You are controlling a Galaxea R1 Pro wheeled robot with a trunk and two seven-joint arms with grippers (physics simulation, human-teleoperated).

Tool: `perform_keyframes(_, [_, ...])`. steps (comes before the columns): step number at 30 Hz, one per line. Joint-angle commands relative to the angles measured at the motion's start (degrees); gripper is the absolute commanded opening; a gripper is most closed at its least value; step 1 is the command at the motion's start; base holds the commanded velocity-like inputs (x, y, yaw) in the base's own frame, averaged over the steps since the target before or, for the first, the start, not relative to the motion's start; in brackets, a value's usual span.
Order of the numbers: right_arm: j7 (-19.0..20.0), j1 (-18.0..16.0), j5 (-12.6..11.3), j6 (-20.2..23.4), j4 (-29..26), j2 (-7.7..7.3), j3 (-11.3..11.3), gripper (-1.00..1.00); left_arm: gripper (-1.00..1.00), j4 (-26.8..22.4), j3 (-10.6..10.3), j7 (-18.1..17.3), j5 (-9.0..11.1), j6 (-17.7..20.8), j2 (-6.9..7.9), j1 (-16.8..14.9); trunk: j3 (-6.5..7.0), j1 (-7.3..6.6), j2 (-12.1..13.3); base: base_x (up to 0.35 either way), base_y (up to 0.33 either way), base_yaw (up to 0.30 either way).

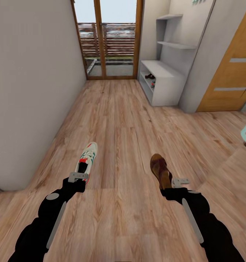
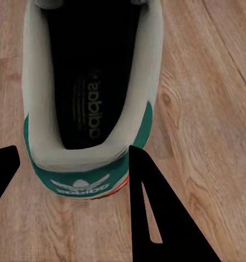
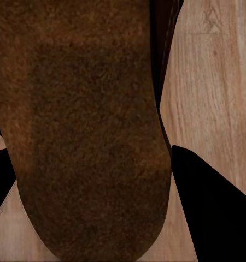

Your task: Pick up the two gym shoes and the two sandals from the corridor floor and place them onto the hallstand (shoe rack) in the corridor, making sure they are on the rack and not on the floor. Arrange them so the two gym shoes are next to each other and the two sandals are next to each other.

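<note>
At 7 o'clock in the head view, left gripper (image 1: 79,177) closed on the heel of a sneaker (image 1: 87,160), toe aimed toward 12. In the left wrist view, fingers (image 2: 150,218) set either side of the green heel tab, one pressed to it, the other just beside it; judged a grip, not a loose bracket. Could not tell for certain whether the sneaker hung above the floor (image 1: 115,120) or rested on it, though looked carried. At 5 o'clock, right gripper (image 1: 174,181) clamped on a sandal (image 1: 160,170), held flat, toe toward 12. In the right wrist view, dark fingers (image 3: 210,207) flanked the brown footbed closely; taken as holding. Far off at 1 o'clock, against the wall, stood the rack (image 1: 163,71), well apart from both arms, with open planks between. Inside its shelf slots, two small shapes: a dark one (image 1: 149,76) in the upper and a paler one (image 1: 152,84) in the lower, too small to name, perhaps the other sandal and sneaker. If so, roughly half done. Left to do, judged from this: cross the corridor, set the sneaker beside its mate and the sandal beside its mate, both on the rack and off the floor.
</note>
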Motion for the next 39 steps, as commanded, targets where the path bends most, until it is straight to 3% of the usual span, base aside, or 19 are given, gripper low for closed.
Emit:
perform_keyframes(1, [-0.20,-0.03,-0.43,0.27,-0.06,-0.05,0.06,-1.00,-1.00,-0.08,-0.05,-0.37,-0.49,0.26,0.02,-0.02,-0.04,0.03,-0.02,0.334,0.000,0.000])
perform_keyframes(39, [-0.18,-0.05,-0.41,0.23,-0.06,-0.05,0.06,-1.00,-1.00,-0.13,-0.03,-0.37,-0.49,0.26,0.02,-0.02,0.59,0.03,-0.02,0.334,0.000,0.000])
